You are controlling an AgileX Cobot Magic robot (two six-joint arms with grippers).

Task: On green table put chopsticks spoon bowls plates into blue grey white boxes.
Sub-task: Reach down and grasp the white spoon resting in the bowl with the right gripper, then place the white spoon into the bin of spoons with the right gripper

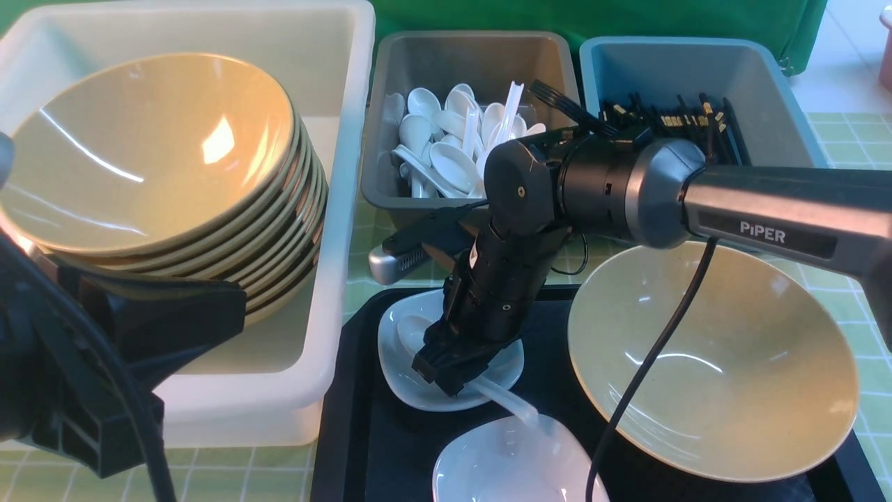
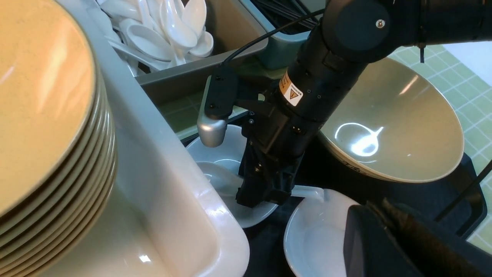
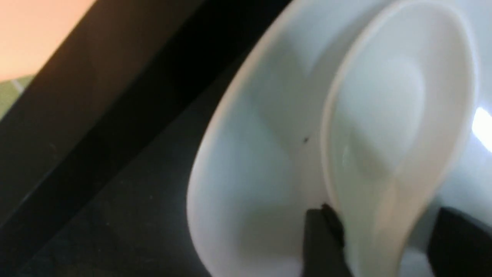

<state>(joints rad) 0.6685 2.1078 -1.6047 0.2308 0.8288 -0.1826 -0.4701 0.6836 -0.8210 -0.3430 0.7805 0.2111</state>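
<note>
Two plates point(image 1: 418, 394), one bowl point(image 1: 711, 362) and one spoon point(image 3: 396, 115) are carried by the tray point(image 1: 362, 432). The right pincer point(image 1: 446, 380) is spread around the spoon; the left pincer point(image 2: 380, 215) is closed.

The plate point(image 1: 516, 464) at six o'clock runs off the picture's edge. The right pincer point(image 3: 388, 238) straddles the handle of the blurred spoon point(image 3: 396, 115); it does not clamp it yet.
</note>
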